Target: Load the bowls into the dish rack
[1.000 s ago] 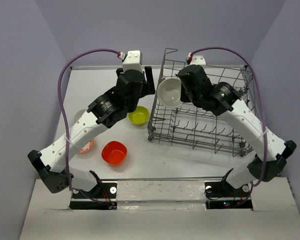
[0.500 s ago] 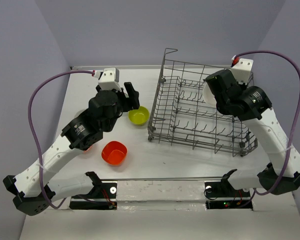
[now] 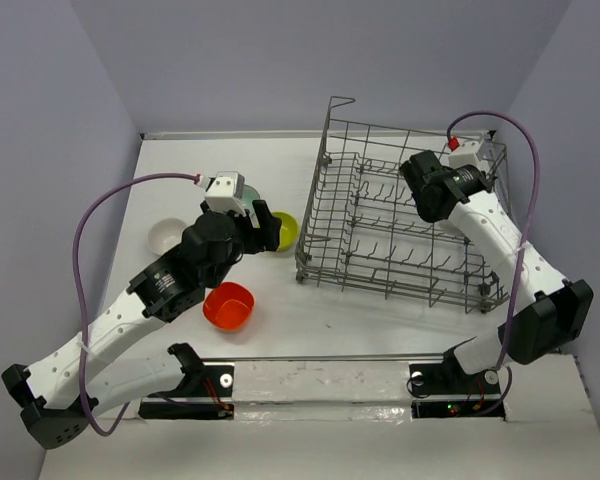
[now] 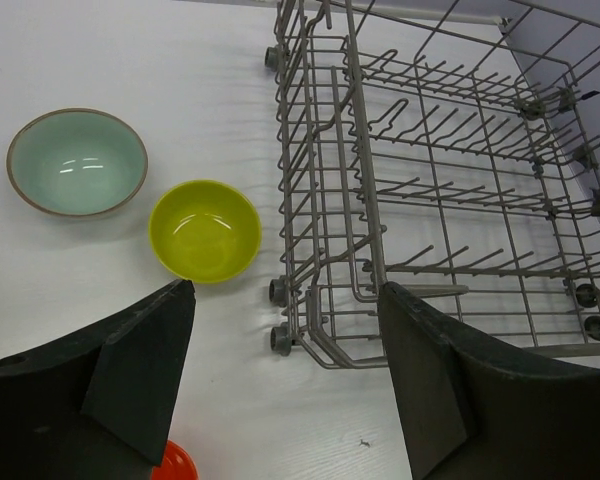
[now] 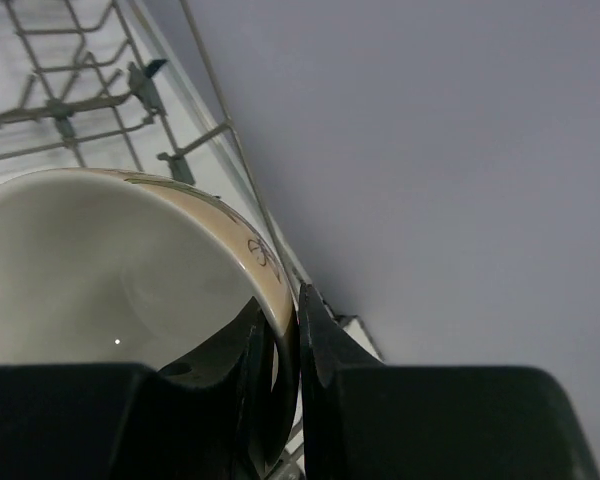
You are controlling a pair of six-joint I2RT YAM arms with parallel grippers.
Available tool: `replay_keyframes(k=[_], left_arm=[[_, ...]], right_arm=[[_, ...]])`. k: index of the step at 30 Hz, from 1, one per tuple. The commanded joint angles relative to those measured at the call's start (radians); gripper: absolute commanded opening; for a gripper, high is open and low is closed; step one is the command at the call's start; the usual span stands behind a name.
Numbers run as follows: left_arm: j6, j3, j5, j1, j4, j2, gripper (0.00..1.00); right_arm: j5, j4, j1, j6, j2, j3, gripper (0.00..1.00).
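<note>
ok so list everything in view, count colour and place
dish rack: one, grey wire, right half of the table
teal bowl: one, pale teal, left of the rack
lime bowl: one, lime-yellow, between teal bowl and rack
white bowl: one, white, table's left side
orange bowl: one, orange-red, toward the table's near edge
cream bowl: one, white inside, tan rim, held over the rack's far right
table: one, white, under everything
cables: two, purple, one per arm
left tool: one, black, open, near the lime bowl
right tool: one, black, shut on the cream bowl's rim
</note>
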Motion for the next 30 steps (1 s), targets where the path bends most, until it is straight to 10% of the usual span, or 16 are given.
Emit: replay_keyframes(k=[1, 30], left_arm=[[0.000, -0.038, 0.011, -0.003, 0.093, -0.050, 0.84], [0.112, -0.058, 0.098, 0.017, 0.047, -0.107, 0.88]], right_arm=[[0.166, 0.093, -0.029, -0.070, -0.089, -0.080, 0.01], [0.427, 0.435, -0.118, -0.428, -0.082, -0.400, 0.01]])
